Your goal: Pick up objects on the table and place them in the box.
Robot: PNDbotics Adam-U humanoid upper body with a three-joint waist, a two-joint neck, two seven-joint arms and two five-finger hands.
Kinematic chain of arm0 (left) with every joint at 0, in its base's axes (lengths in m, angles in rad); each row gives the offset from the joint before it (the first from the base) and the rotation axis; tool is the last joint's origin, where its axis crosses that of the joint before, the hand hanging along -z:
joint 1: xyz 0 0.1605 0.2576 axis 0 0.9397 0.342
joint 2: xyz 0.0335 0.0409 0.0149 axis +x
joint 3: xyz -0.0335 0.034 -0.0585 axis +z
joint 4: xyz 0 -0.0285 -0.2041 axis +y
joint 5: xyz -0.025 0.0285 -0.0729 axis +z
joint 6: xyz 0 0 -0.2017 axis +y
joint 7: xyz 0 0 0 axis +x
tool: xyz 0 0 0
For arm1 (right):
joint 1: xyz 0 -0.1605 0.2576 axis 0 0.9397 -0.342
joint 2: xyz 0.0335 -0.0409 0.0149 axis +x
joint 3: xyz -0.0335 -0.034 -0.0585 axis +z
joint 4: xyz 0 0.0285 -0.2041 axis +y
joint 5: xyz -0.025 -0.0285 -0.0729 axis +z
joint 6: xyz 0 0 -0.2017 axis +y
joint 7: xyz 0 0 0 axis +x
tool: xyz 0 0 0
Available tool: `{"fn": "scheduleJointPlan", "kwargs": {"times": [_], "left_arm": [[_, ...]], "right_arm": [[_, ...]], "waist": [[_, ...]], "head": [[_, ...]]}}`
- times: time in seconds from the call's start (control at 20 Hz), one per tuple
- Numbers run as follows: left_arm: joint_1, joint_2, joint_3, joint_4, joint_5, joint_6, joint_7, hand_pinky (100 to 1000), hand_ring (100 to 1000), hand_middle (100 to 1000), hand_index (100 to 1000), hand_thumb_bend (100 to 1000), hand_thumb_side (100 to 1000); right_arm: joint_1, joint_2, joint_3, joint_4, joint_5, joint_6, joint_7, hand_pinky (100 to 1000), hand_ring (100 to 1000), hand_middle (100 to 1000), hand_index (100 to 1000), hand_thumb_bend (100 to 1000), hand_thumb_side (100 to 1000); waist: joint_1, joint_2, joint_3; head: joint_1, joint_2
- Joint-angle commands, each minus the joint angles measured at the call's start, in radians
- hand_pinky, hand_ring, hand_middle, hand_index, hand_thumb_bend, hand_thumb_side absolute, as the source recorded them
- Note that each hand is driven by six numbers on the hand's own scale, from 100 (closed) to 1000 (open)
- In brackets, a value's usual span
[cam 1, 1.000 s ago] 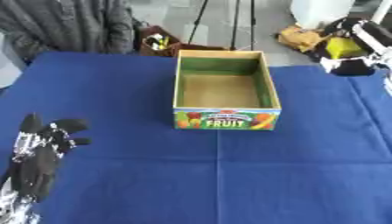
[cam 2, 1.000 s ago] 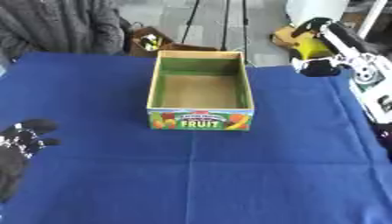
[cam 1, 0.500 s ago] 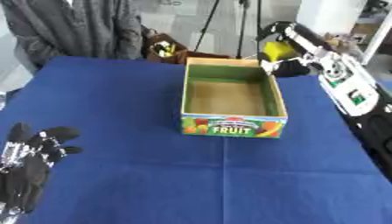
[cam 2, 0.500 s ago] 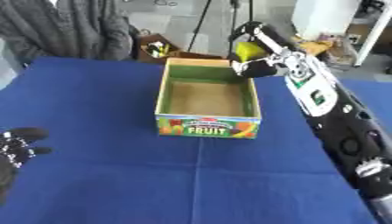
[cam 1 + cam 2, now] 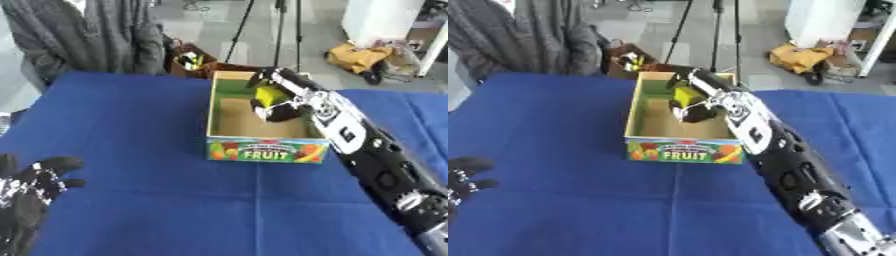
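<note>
Now over the open cardboard box with green inner walls and a printed fruit label (image 5: 262,149), at centre frame on the blue-clothed counter (image 5: 131,200): the black right hand (image 5: 278,107), reaching in from the lower right along a black-and-silver arm, fingers curled round a small yellow-green object (image 5: 268,94). A second back, up in the upper right corner of the frame, outside the box and off beyond the counter's far edge; half a second back, at the box's far right rim; here, well inside the opening, between the side walls, above the brown floor. Not yet released: object held off the floor, though whether touching the far wall cannot be told. Carry step as good as done, then, by the look of it; left to do, opening the fingers so the object drops onto the box floor, then lifting clear without catching the rim. Left hand (image 5: 31,200), black with white flecks, idle at the lower left edge, fingers relaxed and pointing right, holding nothing. No other loose objects visible on the cloth.
</note>
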Motion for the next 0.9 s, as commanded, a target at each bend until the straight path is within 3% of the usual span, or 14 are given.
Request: {"fn": "scheduleJointPlan", "kwargs": {"times": [0.05, 0.2, 0.25, 0.3, 0.45, 0.5, 0.55, 0.75, 0.85, 0.9], "left_arm": [[-0.016, 0.005, -0.003, -0.016, 0.003, -0.001, -0.006, 713, 825, 687, 725, 523, 1000], [-0.015, 0.005, -0.003, -0.015, 0.003, -0.001, -0.006, 713, 825, 687, 725, 523, 1000], [-0.015, 0.005, -0.003, -0.015, 0.003, 0.0, -0.006, 714, 825, 687, 725, 524, 1000], [-0.015, 0.005, -0.003, -0.015, 0.002, 0.0, -0.006, 714, 824, 687, 725, 524, 1000], [-0.011, 0.008, -0.001, -0.014, 0.001, 0.0, -0.006, 714, 824, 687, 725, 525, 1000], [-0.009, 0.009, 0.0, -0.013, 0.001, 0.0, -0.005, 714, 824, 687, 725, 523, 1000], [-0.006, 0.011, 0.002, -0.012, 0.0, 0.0, -0.004, 714, 824, 687, 725, 525, 1000], [0.014, 0.02, 0.011, -0.006, -0.004, 0.0, 0.003, 715, 824, 687, 723, 526, 1000], [0.025, 0.028, 0.019, -0.004, -0.006, -0.002, 0.009, 715, 825, 688, 723, 525, 1000], [0.029, 0.032, 0.024, -0.003, -0.008, -0.004, 0.013, 715, 825, 688, 723, 523, 1000]], "right_arm": [[-0.012, -0.001, -0.004, 0.024, 0.063, -0.028, -0.009, 698, 823, 845, 797, 100, 204], [-0.007, 0.003, -0.007, 0.037, 0.119, -0.053, -0.025, 698, 823, 845, 797, 100, 204], [-0.008, 0.003, -0.008, 0.037, 0.129, -0.059, -0.031, 897, 926, 864, 826, 116, 415], [-0.009, -0.001, -0.009, 0.029, 0.139, -0.066, -0.043, 913, 937, 870, 831, 163, 435], [-0.008, -0.009, -0.01, 0.0, 0.143, -0.072, -0.069, 888, 920, 860, 835, 152, 435], [-0.009, -0.013, -0.009, -0.017, 0.131, -0.074, -0.076, 878, 915, 854, 836, 109, 505], [-0.01, -0.02, -0.008, -0.04, 0.113, -0.075, -0.082, 873, 912, 850, 836, 148, 430], [-0.007, -0.07, 0.008, -0.185, -0.019, -0.069, -0.092, 818, 876, 827, 829, 133, 408], [0.012, -0.116, 0.016, -0.3, -0.123, -0.052, -0.094, 799, 864, 817, 831, 114, 411], [0.029, -0.141, 0.017, -0.36, -0.179, -0.039, -0.097, 784, 855, 812, 834, 100, 494]], "waist": [[0.007, -0.014, 0.003], [0.007, -0.012, 0.001], [0.006, -0.013, -0.001], [0.004, -0.015, -0.007], [0.0, -0.021, -0.019], [-0.002, -0.024, -0.025], [-0.003, -0.027, -0.032], [-0.008, -0.046, -0.083], [-0.009, -0.056, -0.123], [-0.009, -0.059, -0.143]], "head": [[-0.014, -0.018], [-0.015, -0.018], [-0.014, -0.017], [-0.011, -0.016], [-0.002, -0.011], [0.004, -0.009], [0.009, -0.007], [0.047, 0.006], [0.081, 0.014], [0.099, 0.016]]}}
